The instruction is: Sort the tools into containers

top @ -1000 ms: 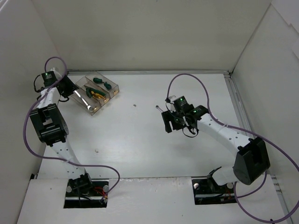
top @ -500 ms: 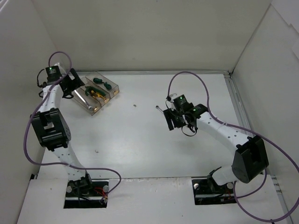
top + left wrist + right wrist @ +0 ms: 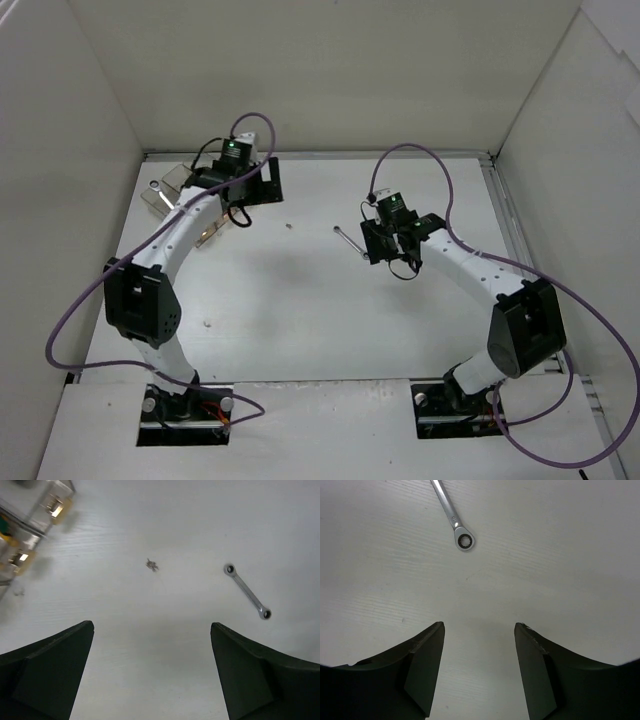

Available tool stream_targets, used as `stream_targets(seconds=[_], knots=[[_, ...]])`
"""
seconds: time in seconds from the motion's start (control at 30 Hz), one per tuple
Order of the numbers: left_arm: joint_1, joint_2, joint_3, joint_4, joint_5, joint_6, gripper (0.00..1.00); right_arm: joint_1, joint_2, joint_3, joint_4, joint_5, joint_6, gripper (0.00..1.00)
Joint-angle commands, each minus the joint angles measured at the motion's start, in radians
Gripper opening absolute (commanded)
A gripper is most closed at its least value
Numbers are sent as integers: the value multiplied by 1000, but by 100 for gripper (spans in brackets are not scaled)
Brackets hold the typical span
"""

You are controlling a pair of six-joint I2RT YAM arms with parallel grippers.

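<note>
Lying flat, a slim silver ring-ended wrench faces the spread right end effector.

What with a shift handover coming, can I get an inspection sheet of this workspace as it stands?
Surface: white table, no spills seen.
Job's things: one silver wrench lies loose on the table, between the two grippers; containers at far left, mostly hidden by the left arm, a silver wrench and green and yellow tool parts glimpsed inside.
Clutter: a dark speck left of the wrench; a second speck at the table's near left.
Grippers: left gripper open, empty; right gripper open, empty, just short of the wrench.
Cables: purple cables loop off both arms, clear of the wrench.
Surroundings: white walls on three sides; nothing else seen.
</note>
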Motion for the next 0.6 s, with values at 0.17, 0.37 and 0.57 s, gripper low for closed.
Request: stream_targets(seconds=[0.17,0.37,0.57], knots=[[-64,-35,-101,28,73,-144,100,-4,34,12,125,-36,-34,53],[-64,-181,-266,48,102,-113,100,-12,244,171,130,-68,-127,50],[-54,-333,-428,80,156,-101,100,-41,428,326,129,-125,-172,46]])
